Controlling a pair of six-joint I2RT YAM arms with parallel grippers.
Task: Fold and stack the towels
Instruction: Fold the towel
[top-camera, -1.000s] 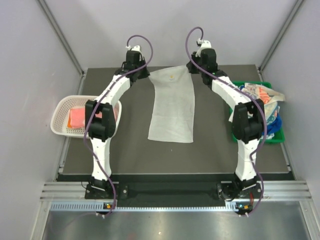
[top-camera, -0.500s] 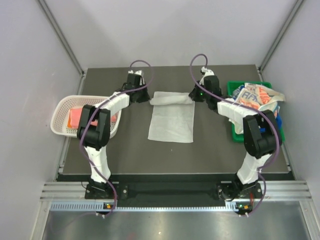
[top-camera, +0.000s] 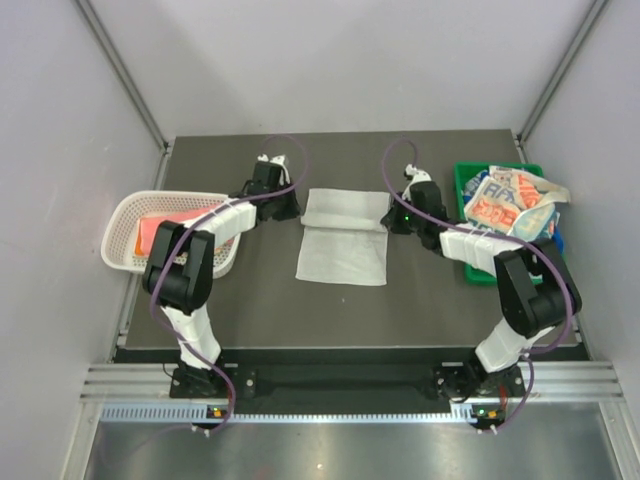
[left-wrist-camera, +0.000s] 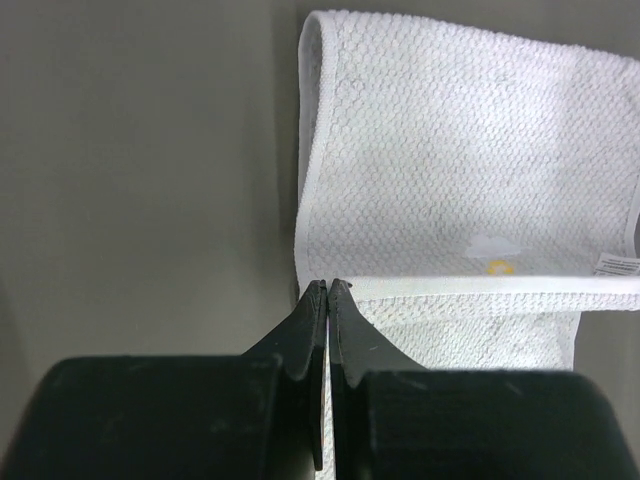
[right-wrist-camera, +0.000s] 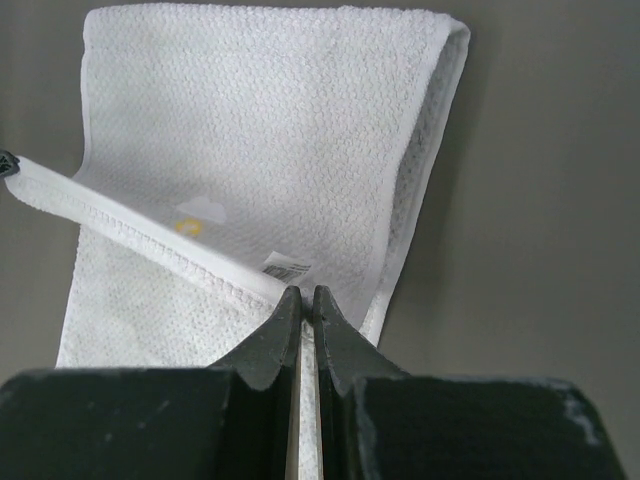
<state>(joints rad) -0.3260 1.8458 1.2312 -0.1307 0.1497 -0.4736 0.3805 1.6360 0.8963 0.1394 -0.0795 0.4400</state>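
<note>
Grip status: the left gripper (left-wrist-camera: 327, 288) is closed tight on one hemmed corner of the plain white towel (left-wrist-camera: 455, 150). The right gripper (right-wrist-camera: 305, 292) is pinched on the same hem at the opposite corner, just beside the sewn label (right-wrist-camera: 288, 267).

Directly ahead of both sets of fingertips, the lifted layer doubles back over the lower one and ends in a rounded fold (right-wrist-camera: 440, 60). A second ago this hem was held out at the far end of the table (top-camera: 260, 300) with the cloth stretched long. Both arms have since drawn it back toward their bases. The first fold is judged partly made, as the carried hem has not reached the near edge.

Outboard of the left hand stands the white basket (top-camera: 118, 215), holding an orange towel (top-camera: 152, 233). Outboard of the right hand, the green bin (top-camera: 464, 176) holds unfolded towels (top-camera: 510, 195).
</note>
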